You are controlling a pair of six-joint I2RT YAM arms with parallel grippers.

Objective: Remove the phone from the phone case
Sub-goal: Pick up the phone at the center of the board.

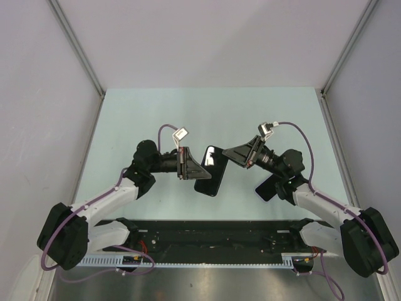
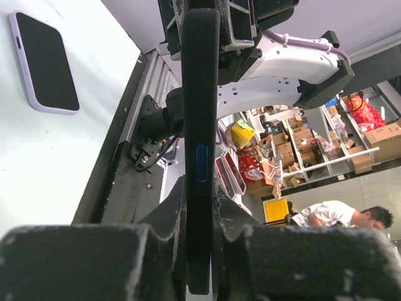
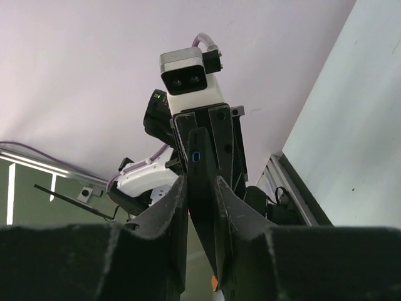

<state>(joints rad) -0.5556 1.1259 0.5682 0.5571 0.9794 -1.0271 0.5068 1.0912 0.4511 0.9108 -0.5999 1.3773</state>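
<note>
Black phone, lilac phone, one each

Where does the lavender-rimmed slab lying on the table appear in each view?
Top external: the lavender-rimmed slab lies right of centre, partly hidden.
Left wrist: top left corner, lying flat.
Right wrist: not in view.
Shared landmark: the dark slab held mid-air, seen edge-on in both wrist views.
</note>
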